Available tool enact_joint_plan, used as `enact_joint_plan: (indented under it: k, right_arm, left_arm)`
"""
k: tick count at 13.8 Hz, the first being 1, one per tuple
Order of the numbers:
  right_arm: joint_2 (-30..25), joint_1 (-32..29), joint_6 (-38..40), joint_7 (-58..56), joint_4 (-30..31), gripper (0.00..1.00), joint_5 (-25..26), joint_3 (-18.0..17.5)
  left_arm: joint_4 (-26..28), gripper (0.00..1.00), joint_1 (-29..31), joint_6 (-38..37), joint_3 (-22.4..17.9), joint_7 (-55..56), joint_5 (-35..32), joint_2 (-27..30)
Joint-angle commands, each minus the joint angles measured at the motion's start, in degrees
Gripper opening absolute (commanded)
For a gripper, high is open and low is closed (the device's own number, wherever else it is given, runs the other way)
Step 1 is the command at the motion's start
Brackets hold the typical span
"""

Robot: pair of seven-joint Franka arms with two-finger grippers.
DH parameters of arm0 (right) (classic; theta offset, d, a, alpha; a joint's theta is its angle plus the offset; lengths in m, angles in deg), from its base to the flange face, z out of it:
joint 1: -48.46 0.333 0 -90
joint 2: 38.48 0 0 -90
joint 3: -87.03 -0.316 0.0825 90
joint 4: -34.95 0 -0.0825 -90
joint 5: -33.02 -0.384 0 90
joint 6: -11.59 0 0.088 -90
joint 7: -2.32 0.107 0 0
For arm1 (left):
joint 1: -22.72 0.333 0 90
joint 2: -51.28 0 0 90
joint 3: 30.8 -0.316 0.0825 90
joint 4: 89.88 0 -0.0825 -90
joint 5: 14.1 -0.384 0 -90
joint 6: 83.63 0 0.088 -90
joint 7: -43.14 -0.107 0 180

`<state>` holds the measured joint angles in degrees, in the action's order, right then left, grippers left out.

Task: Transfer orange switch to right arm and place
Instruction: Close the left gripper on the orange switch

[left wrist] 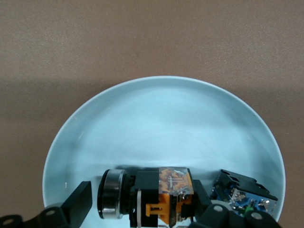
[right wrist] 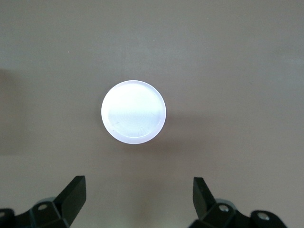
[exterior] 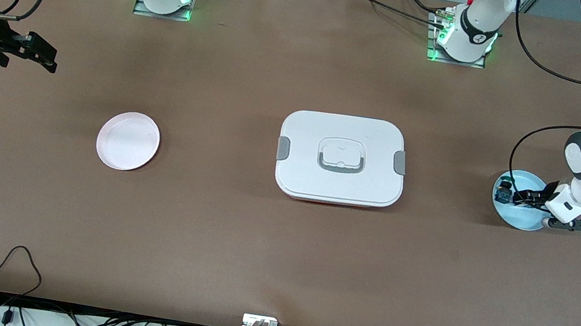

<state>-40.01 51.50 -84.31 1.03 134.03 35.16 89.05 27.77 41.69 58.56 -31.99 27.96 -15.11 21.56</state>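
Observation:
The orange switch (left wrist: 159,194), black with an orange end and a silver ring, lies on its side in the light blue plate (left wrist: 161,118) at the left arm's end of the table. My left gripper (left wrist: 142,202) is down in that plate (exterior: 516,218) and open, with one finger at each end of the switch. One finger touches the orange end; a small gap shows at the ring end. In the front view the left gripper (exterior: 528,197) hides the switch. My right gripper (exterior: 45,56) is open and empty, up over the table at the right arm's end.
A blue-bodied switch (left wrist: 243,194) lies beside the orange one in the same plate (exterior: 503,192). An empty pale pink plate (exterior: 128,141) sits toward the right arm's end, below the right wrist camera (right wrist: 133,112). A closed white lunch box (exterior: 341,159) stands mid-table.

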Motion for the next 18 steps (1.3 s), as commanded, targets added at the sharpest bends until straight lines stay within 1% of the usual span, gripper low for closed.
enact_joint_plan:
  k: [1, 3, 4, 5, 7, 8, 9, 11, 13, 16, 18]
  right_arm:
    - [-0.8, -0.1, 0.7, -0.6, 0.1, 1.00, -0.3, -0.1]
    - [-0.8, -0.1, 0.7, -0.6, 0.1, 1.00, -0.3, -0.1]
    - [-0.8, -0.1, 0.7, -0.6, 0.1, 1.00, -0.3, -0.1]
    - [-0.8, -0.1, 0.7, -0.6, 0.1, 1.00, -0.3, -0.1]
    - [-0.8, -0.1, 0.8, -0.6, 0.1, 1.00, -0.4, 0.0]
    - [-0.8, -0.1, 0.8, -0.6, 0.1, 1.00, -0.3, -0.1]
    - [-0.8, -0.1, 0.7, -0.6, 0.1, 1.00, -0.3, -0.1]
    - [-0.8, -0.1, 0.8, -0.5, 0.1, 1.00, -0.3, -0.1]
    - [-0.8, -0.1, 0.8, -0.5, 0.1, 1.00, -0.3, 0.0]
    - [-0.6, -0.1, 0.7, -0.6, 0.1, 1.00, -0.3, 0.0]
    - [-0.7, 0.0, 0.2, -0.2, 0.1, 1.00, -0.8, -0.2]
  left_arm:
    - [0.7, 0.54, 0.7, 0.5, 0.7, -1.2, 0.7, 0.5]
    - [0.6, 0.40, 0.6, 0.0, 0.7, -0.9, 0.7, 0.5]
    - [0.4, 0.38, 0.6, -0.1, 0.7, -0.8, 0.7, 0.5]
    - [0.1, 0.33, 0.6, -0.9, 0.7, -1.0, 0.7, 0.6]
    - [-1.4, 0.32, 0.5, -5.6, 0.8, -1.2, 0.7, 1.9]
    - [-2.9, 0.30, 0.6, -9.7, 1.0, -1.3, 0.7, 3.2]
    - [-5.6, 0.26, 0.5, -15.7, 1.1, -1.3, 0.7, 3.9]
    - [-12.3, 0.17, 0.0, -28.7, 1.7, -1.4, 0.7, 4.1]
    - [-18.0, 0.12, 0.0, -37.3, 3.6, -1.4, 0.8, 4.0]
    - [-23.8, 0.12, -0.5, -45.7, 5.8, -1.7, 0.7, 4.0]
    - [-28.2, 0.13, -0.6, -53.8, 9.1, -1.7, 0.9, 4.0]
